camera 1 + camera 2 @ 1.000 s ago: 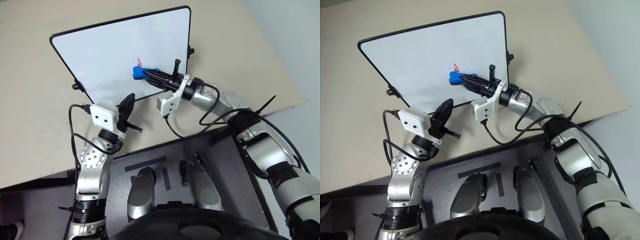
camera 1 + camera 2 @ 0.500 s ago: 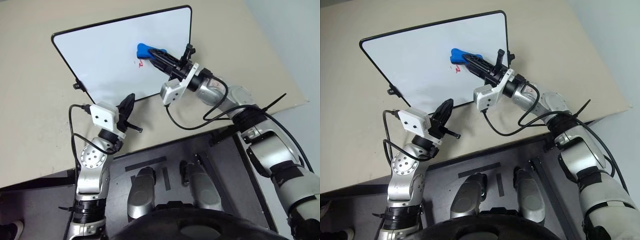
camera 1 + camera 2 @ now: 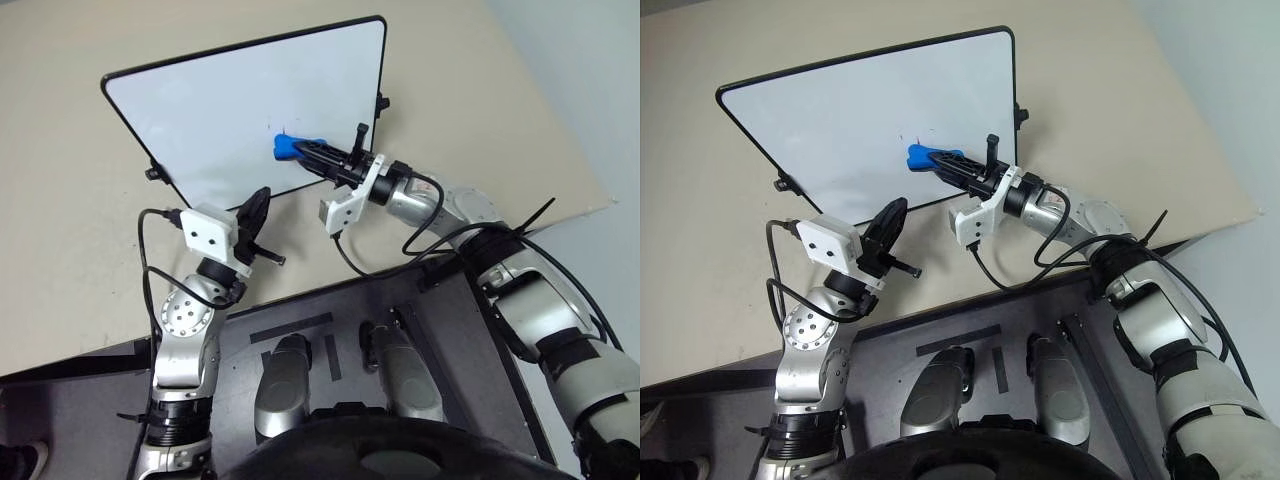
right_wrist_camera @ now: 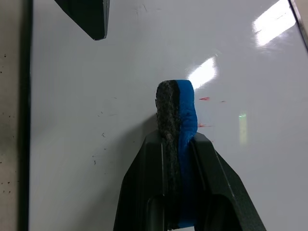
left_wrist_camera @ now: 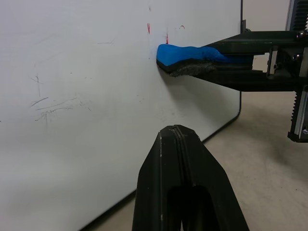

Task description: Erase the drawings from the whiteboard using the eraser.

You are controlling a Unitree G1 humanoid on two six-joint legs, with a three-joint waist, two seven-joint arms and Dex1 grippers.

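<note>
Right tool (image 3: 312, 150) reaches level, pinching eraser (image 3: 287, 146) against whiteboard (image 3: 210, 110); left tool (image 5: 174, 132) pressed together.

I see the eraser (image 3: 288, 146) pressed against the whiteboard (image 3: 200, 110), right of its middle; my left hand (image 3: 258, 203) sits before the whiteboard's lower edge.

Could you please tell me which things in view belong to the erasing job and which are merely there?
Part of the job:
- whiteboard
- eraser, clamped in the right end effector, against the board
- drawings, faint red traces beside the eraser

Merely there:
- left end effector, shut, holding nothing
- beige table
</note>
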